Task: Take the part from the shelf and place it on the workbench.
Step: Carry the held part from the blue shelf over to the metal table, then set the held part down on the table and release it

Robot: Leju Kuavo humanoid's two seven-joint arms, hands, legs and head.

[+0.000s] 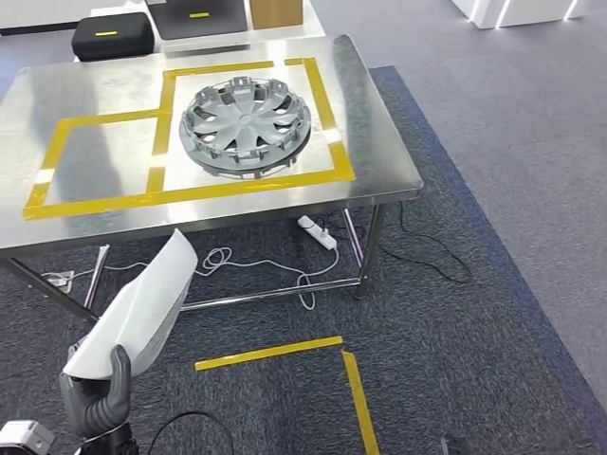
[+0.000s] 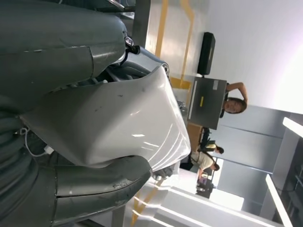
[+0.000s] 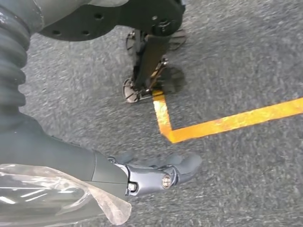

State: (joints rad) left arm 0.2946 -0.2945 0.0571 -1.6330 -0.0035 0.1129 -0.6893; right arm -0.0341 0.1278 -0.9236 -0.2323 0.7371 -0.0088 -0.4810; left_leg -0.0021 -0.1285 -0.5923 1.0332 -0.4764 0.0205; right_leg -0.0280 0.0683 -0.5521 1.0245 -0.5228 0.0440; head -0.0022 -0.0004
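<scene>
A: One part is in play: a white, smooth, curved plastic panel [image 1: 139, 313], glossy with a few dark scuffs in the left wrist view. The left hand [image 1: 97, 398] grips its lower end, thumb [image 2: 103, 182] over one face and dark fingers behind the other.

B: Where is it relative to the workbench [image 1: 372, 142]?

A: Short of the bench's near edge and lower than the top, over dark grey carpet [image 1: 444, 322]. Its upper tip overlaps the near edge of the bench in the head view.

B: Room on the bench?

A: The top is brushed steel marked with yellow tape [image 1: 186, 194] into two rectangles. A silver spoked hubcap [image 1: 246, 123] lies in the right one; the left one is bare metal. Beyond the far edge sit a black case [image 1: 113, 36] with a yellow label and a brown box [image 1: 275, 11]; I can't read any writing.

B: Under the bench?

A: A white power strip [image 1: 317, 232] and looping white cables [image 1: 236, 261] lie among the legs.

B: The right hand [image 3: 157, 172]?

A: Holding nothing, fingers extended loosely over the carpet near a yellow tape corner [image 3: 168, 132].
</scene>
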